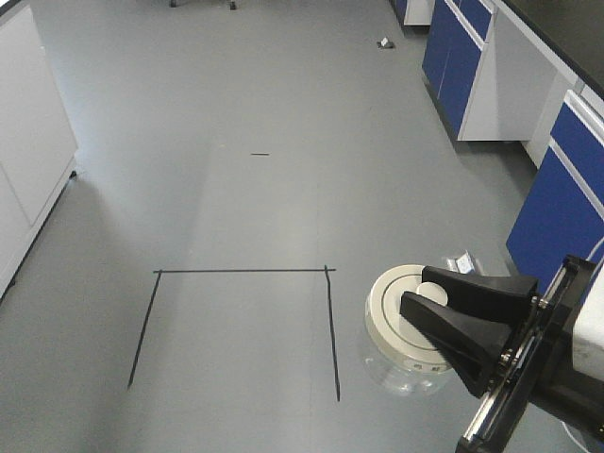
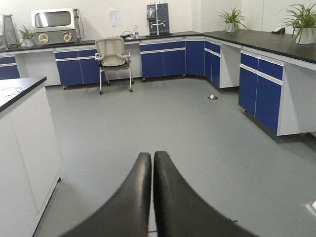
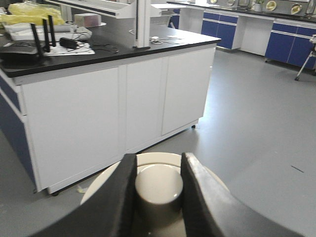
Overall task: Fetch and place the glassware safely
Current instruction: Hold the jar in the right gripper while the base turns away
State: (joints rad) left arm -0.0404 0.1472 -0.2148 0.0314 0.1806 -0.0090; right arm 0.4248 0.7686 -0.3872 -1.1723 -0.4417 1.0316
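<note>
Glass jar (image 1: 396, 376) with a cream-white lid (image 1: 389, 316) hangs over the grey floor (image 1: 236, 170), the right gripper (image 1: 415, 290) clamping the lid's knob (image 3: 159, 185) between its jaws. A black taped outline (image 1: 241, 271) lies just beside it, and blue cabinets (image 1: 557, 203) line the wall. The left gripper (image 2: 151, 154) has its jaws pressed together, empty

Jar (image 1: 401, 376) body clear glossy glass; lid (image 1: 389, 316) cream, matt, probably plastic. Right gripper (image 1: 415, 287) jaws black, smooth, semi-gloss. Floor (image 1: 236, 189) grey, smooth, faint sheen; counter (image 3: 123, 51) top black, glossy.
</note>
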